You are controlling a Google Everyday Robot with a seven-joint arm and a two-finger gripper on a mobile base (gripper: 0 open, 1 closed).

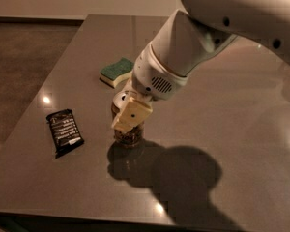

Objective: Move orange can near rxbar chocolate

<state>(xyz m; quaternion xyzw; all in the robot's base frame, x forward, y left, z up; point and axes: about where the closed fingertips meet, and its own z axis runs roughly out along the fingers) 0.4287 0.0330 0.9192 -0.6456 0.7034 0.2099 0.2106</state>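
The orange can (128, 134) stands upright on the grey table (222, 110), its brown body showing below the finger and its silver top behind it. My gripper (127, 111) comes down from the upper right and is shut on the can, a cream finger pad (132, 115) pressed on its front side. The rxbar chocolate (65, 131), a flat black wrapped bar with white text, lies on the table to the left of the can, about a can's width away.
A green-and-cream sponge (116, 71) lies behind the can, towards the table's back. The table's left edge (29, 98) drops to a dark floor. The arm casts a large shadow on the table in front and to the right of the can.
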